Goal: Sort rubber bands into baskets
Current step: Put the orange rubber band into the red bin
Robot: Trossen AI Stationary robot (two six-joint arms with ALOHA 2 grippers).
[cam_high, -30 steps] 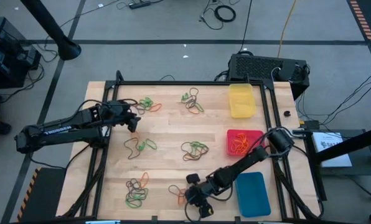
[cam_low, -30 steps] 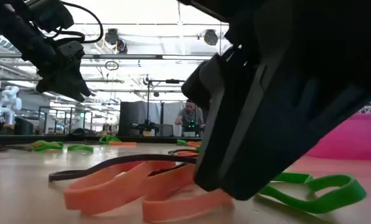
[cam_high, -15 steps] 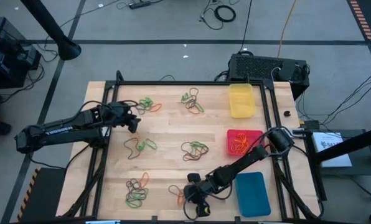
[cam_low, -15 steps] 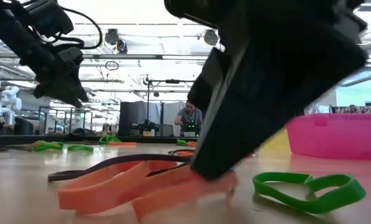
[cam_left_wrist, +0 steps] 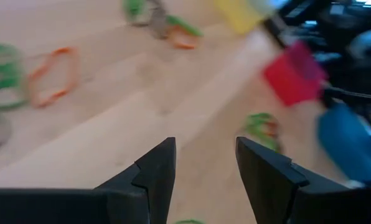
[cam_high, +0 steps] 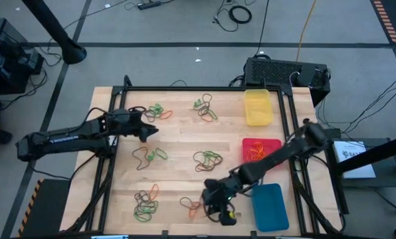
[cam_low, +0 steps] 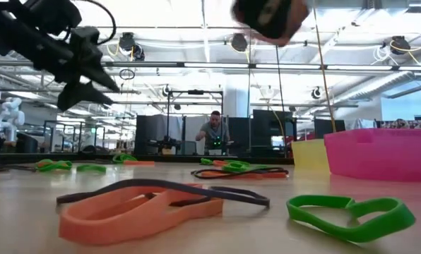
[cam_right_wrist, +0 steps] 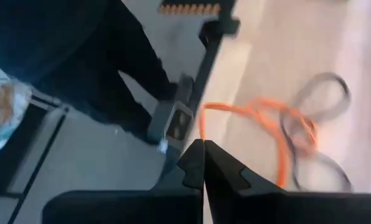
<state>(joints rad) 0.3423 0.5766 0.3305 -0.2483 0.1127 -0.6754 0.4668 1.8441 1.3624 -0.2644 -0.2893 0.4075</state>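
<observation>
From above, my left hand [cam_high: 151, 131] hovers over the far left part of the tabletop [cam_high: 185, 143], fingers spread, just beside the green and orange rubber bands [cam_high: 157, 110] lying there. My right hand [cam_high: 226, 216] sits at the near edge of the tabletop, between an orange band cluster [cam_high: 193, 207] and the blue basket [cam_high: 270, 207]. The red basket [cam_high: 259, 151] holds orange bands, and the yellow basket [cam_high: 258, 107] stands at the far right corner. More clusters lie mid-table [cam_high: 207, 159] and at the near left [cam_high: 145, 202].

From table height, my left hand [cam_low: 101, 79] hangs in the air at upper left, fingers parted. An orange band [cam_low: 136, 212] with a dark band [cam_low: 161, 187] across it lies close by, a green band [cam_low: 352, 215] just beside them. The red basket [cam_low: 380, 154] and yellow basket [cam_low: 308, 154] stand farther right.

Past my left wrist, my two fingers [cam_left_wrist: 151, 174] stand apart over bare wood, holding nothing.

Past my right wrist, my fingers [cam_right_wrist: 195, 165] are pressed together; I cannot tell whether the orange band [cam_right_wrist: 260, 118] beyond them is caught between the tips.
</observation>
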